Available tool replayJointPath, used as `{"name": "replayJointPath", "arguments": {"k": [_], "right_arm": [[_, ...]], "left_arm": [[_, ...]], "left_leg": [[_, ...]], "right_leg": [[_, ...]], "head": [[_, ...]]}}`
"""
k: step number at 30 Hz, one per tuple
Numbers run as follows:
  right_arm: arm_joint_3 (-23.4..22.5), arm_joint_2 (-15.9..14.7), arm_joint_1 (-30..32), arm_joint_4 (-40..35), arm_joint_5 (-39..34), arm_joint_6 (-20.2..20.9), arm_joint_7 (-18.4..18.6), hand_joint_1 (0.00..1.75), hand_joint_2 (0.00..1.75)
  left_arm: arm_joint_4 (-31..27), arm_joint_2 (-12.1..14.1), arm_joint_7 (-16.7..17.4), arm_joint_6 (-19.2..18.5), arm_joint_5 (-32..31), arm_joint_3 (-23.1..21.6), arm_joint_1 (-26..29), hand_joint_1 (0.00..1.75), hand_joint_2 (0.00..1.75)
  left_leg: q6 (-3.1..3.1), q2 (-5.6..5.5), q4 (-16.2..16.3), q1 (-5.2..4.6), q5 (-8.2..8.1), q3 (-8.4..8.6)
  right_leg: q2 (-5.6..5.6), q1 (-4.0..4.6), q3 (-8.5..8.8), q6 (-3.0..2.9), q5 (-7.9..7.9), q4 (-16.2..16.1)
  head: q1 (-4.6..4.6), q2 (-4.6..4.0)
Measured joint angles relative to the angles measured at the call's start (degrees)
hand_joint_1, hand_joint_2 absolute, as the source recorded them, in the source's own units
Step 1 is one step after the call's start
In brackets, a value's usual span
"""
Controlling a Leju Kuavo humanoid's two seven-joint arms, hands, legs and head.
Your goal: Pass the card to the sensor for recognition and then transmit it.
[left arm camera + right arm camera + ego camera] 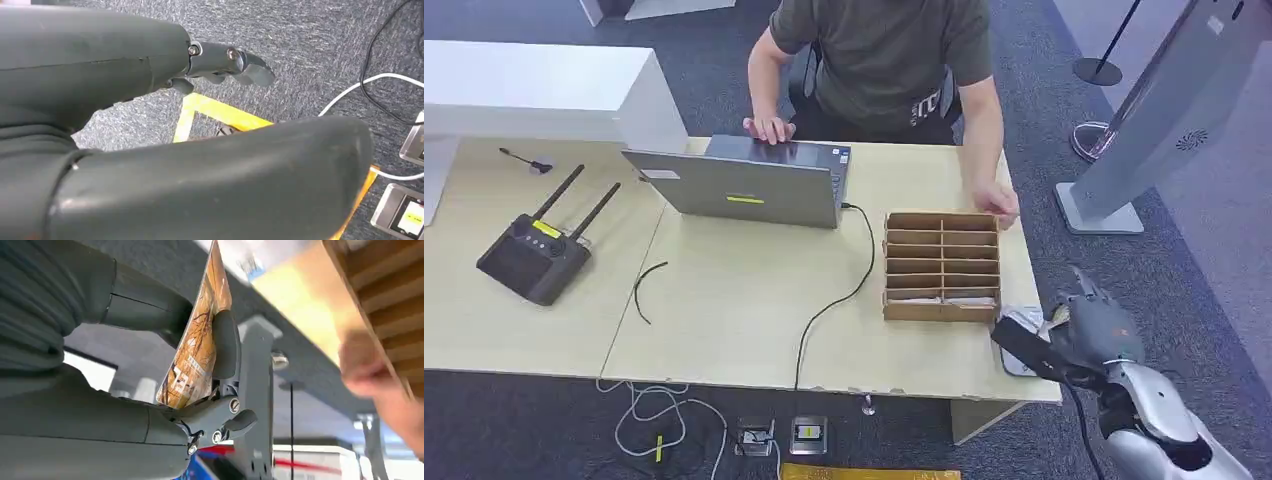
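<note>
Floor: dark grey carpet runs all round the desk; white cables and two metal floor boxes lie on it at the bottom centre of your head view.
Desk: pale wooden table fills the middle and left of your head view.
Sensor: flat grey reader pad sits at the table's lower right corner, just right of the tray and partly hidden by the robot's hand.
Tray: brown cardboard tray with slotted compartments sits right of centre; you can see light slips in its nearest row.
Card: orange-brown printed card with tree branches and white lettering stands edge-up in your right wrist view, bowed a little, near the table edge.
Right hand: right hand is at the lower right of your head view, beside the reader pad; it pinches the card between the thumb and a dark finger.
Left hand: left hand hangs over the carpet above a yellow floor marking; its fingers look extended and nothing is in them.
Person: seated figure in a dark olive T-shirt at top centre, one hand on the grey open laptop, the other touching the tray's far right corner.
Left side: black box with two antennas sits at the left of the desk.
</note>
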Motion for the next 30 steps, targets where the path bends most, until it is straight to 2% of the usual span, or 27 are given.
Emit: {"name": "replayJointPath", "arguments": {"k": [6,11,30], "right_arm": [[-0.8,-2.0,-5.1,-4.7,-0.3,1.9,1.5,1.75,1.75],[-0.6,-1.9,-8.0,-5.2,-1.3,2.7,1.1,1.75,1.75],[3.6,2.7,-13.0,0.7,0.9,1.2,-1.4,1.75,1.75]], "left_arm": [[0.0,0.0,0.0,0.4,0.0,0.0,0.0,0.00,0.00],[0.0,0.0,0.0,0.3,-0.4,0.0,0.0,0.00,0.00],[0.0,-0.2,0.0,-0.2,-1.4,-0.5,-0.3,0.00,0.00]], "left_leg": [[0.01,0.00,0.0,0.00,0.01,-0.01],[0.01,0.00,0.0,0.00,0.00,-0.04],[0.03,-0.07,0.0,0.01,0.02,-0.08]], "right_leg": [[-0.02,0.00,0.02,0.01,0.01,0.0],[-0.02,0.00,0.01,0.01,0.01,0.0],[-0.13,0.01,0.00,0.01,0.00,0.0]], "head": [[0.00,0.00],[0.02,0.00],[0.00,0.00]]}}
